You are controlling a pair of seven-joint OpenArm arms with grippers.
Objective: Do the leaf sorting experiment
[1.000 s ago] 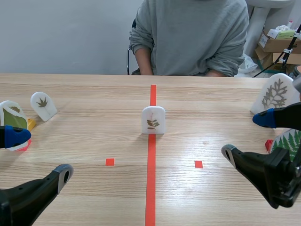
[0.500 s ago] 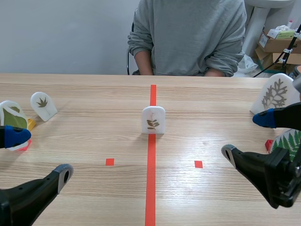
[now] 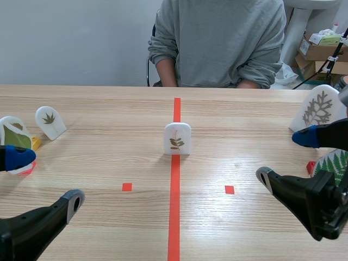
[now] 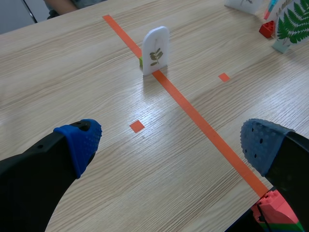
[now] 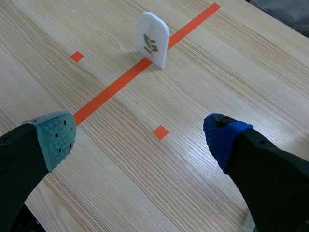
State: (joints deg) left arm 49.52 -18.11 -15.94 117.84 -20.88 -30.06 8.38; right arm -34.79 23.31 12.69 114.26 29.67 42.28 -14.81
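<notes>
The thing to be sorted looks to be the white arch-topped leaf plaque [image 3: 177, 138], which stands upright on the orange-red tape line [image 3: 174, 206] at the middle of the wooden table [image 3: 109, 157]. It bears a small brown sprig of paired leaflets on the face turned toward the robot. It appears to be a thin, rigid slab, probably light, with smooth faces that could slip against the pads. Because it stands on a narrow foot, it would likely topple at a sideways nudge. The safest hold would seem to be across its two flat faces, around mid-height, closing squarely so that it is not pushed over first. Neither arm is at it. The left gripper [image 3: 44, 179] sits raised near the table's near edge, fingers spread wide with nothing between them, and the plaque lies well ahead of it. The right gripper [image 3: 285, 157] is likewise raised on its own side, jaws parted and empty, aimed inward toward the middle, and well apart from the plaque. Other leaf plaques stand at the sides: a small palm-leaf plaque [image 3: 49, 122] on the left and a large lacy-leaf plaque [image 3: 318, 109] on the right. A person in a grey sweatshirt [image 3: 217, 43] sits across the table.
</notes>
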